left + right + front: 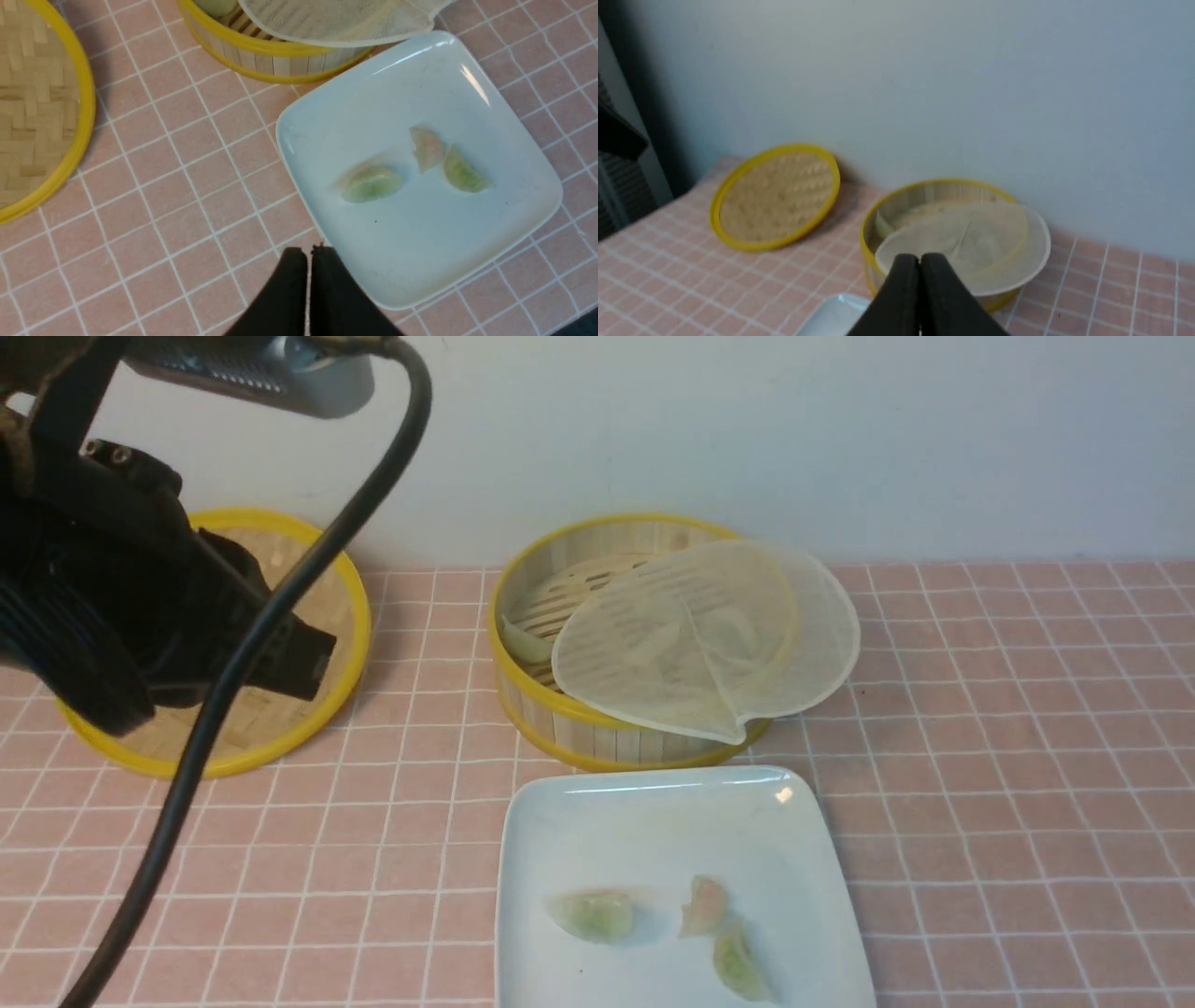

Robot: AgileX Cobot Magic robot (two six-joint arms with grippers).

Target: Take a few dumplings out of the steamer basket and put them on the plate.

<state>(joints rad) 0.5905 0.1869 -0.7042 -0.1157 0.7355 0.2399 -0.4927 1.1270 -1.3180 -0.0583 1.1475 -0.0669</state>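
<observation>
Open the shut, empty black left gripper (309, 249) and black right gripper (920, 256). Slip under translucent round liner sheet (709, 644) into yellow-rimmed bamboo steamer basket (597, 737); pinch pale crescent dumpling (523, 642) softly.

Left tool (309, 252) and right tool (920, 258) each closed tight, black fingertips flush together.
</observation>
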